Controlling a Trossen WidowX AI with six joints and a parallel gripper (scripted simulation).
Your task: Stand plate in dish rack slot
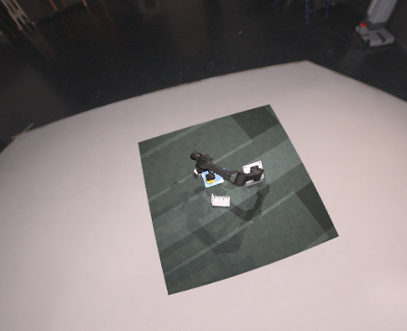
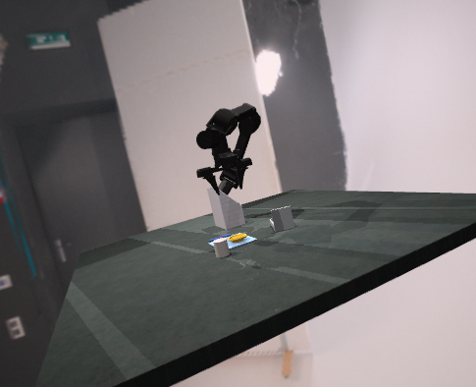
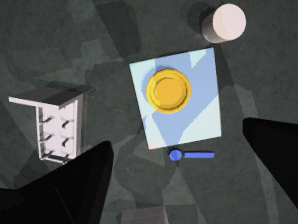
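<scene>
Hovering above the yellow plate (image 3: 169, 90), pincer (image 3: 169, 183) spread wide, grasping nothing. Plate lying flat on a pale blue mat (image 3: 178, 99), centre of the wrist view; dish rack (image 3: 55, 124) at nine o'clock, well apart. Likely trouble: a low, flat rim giving the fingers little to bite, so slipping or pushing instead of lifting. White cup (image 3: 225, 22) at one o'clock and blue utensil (image 3: 192, 155) just beside the mat at six o'clock, both near enough to be knocked during descent.
</scene>
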